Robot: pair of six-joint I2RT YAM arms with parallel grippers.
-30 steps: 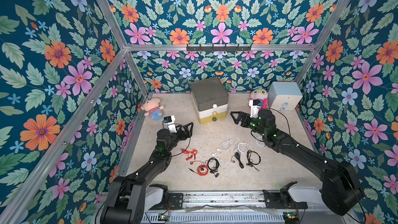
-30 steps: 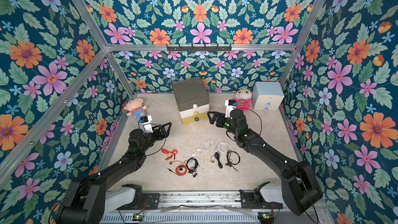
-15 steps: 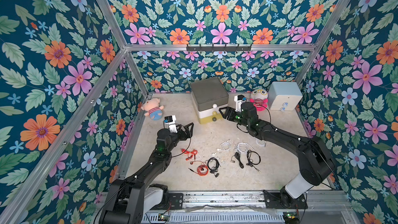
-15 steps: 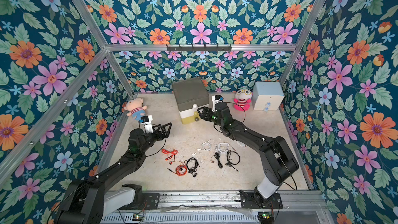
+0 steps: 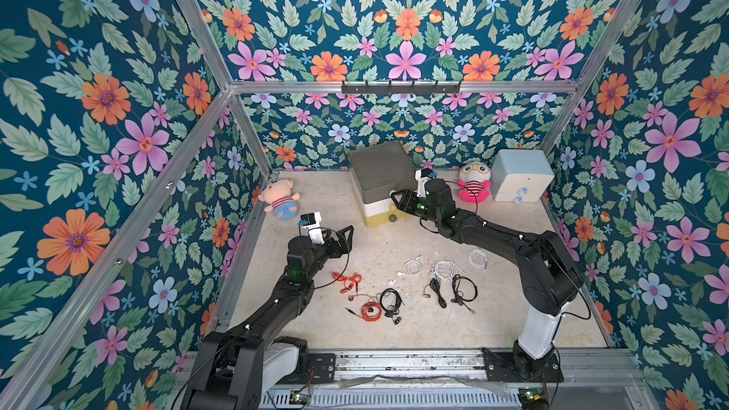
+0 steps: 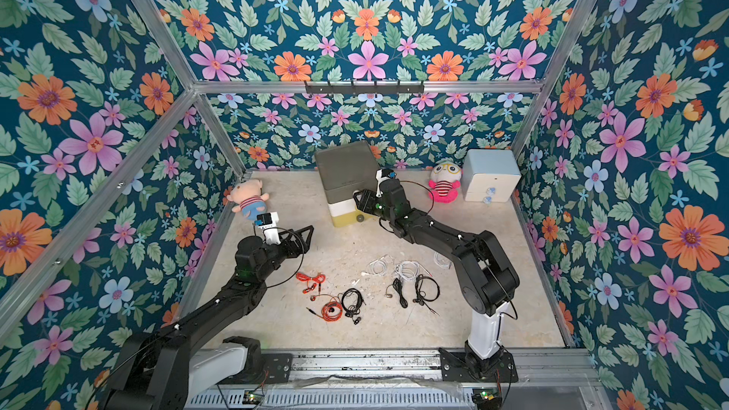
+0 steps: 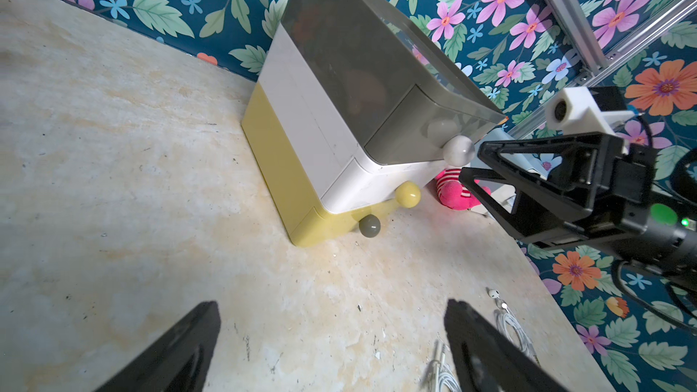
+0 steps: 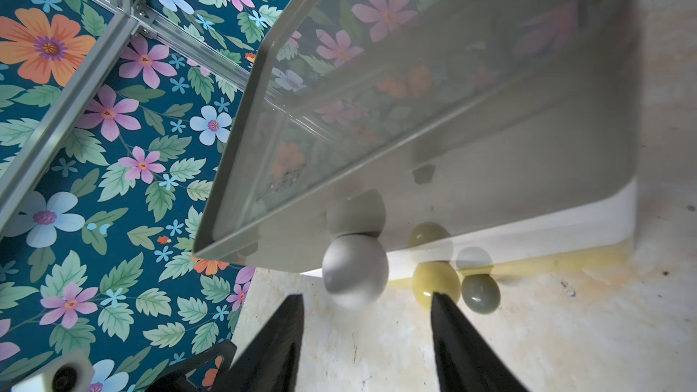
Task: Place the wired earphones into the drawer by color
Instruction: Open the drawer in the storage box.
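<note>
The drawer (image 5: 380, 175) (image 6: 343, 173) stands at the back of the floor with dark grey, white and yellow tiers, all pushed in. My right gripper (image 5: 397, 201) (image 8: 366, 297) is open at its front. The top tier's pale ball knob (image 8: 354, 271) (image 7: 458, 150) sits just ahead of the fingertips, untouched. My left gripper (image 5: 343, 232) (image 7: 332, 307) hovers open and empty over bare floor, left of the drawer. The wired earphones lie loose near the front: red-orange coils (image 5: 347, 282) (image 5: 371, 311), black ones (image 5: 390, 301) (image 5: 463, 289) and white ones (image 5: 445, 270) (image 7: 509, 322).
A pink pig plush (image 5: 280, 201) lies at the back left. A plush with glasses (image 5: 473, 183) and a pale blue two-drawer chest (image 5: 520, 181) stand at the back right. Floral walls and aluminium rails enclose the floor. A black hook bar (image 5: 400, 86) hangs on the back wall.
My right arm has swung left from beside the plush with glasses to the drawer's front, and its jaws have narrowed. The left arm and the earphones have not moved.
</note>
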